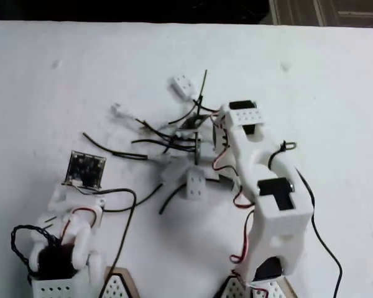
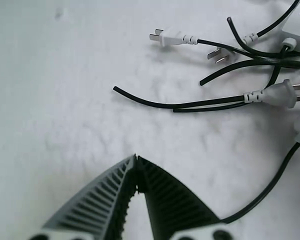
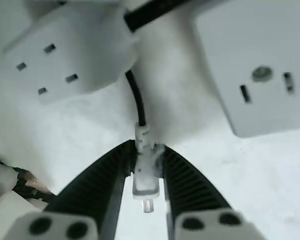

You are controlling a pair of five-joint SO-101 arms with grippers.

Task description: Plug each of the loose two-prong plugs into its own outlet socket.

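My right gripper (image 3: 146, 167) is shut on a white two-prong plug (image 3: 144, 172), whose black cable (image 3: 135, 97) runs away between two white outlet sockets (image 3: 65, 50) (image 3: 260, 75). In the high view the right arm (image 1: 261, 167) stretches into the tangle of cables, with one socket (image 1: 196, 184) beside it and another (image 1: 183, 85) farther back. My left gripper (image 2: 136, 167) is shut on nothing, low over bare table. Beyond it lie loose white plugs (image 2: 172, 37) (image 2: 220, 54) (image 2: 280, 93) on black cables.
Black cables (image 1: 168, 139) cross in a tangle at the table's middle. A small white plug (image 1: 118, 110) lies to the tangle's left. The left arm (image 1: 68, 230) sits at the near left. The white table (image 1: 62, 81) has open room on the left and far right.
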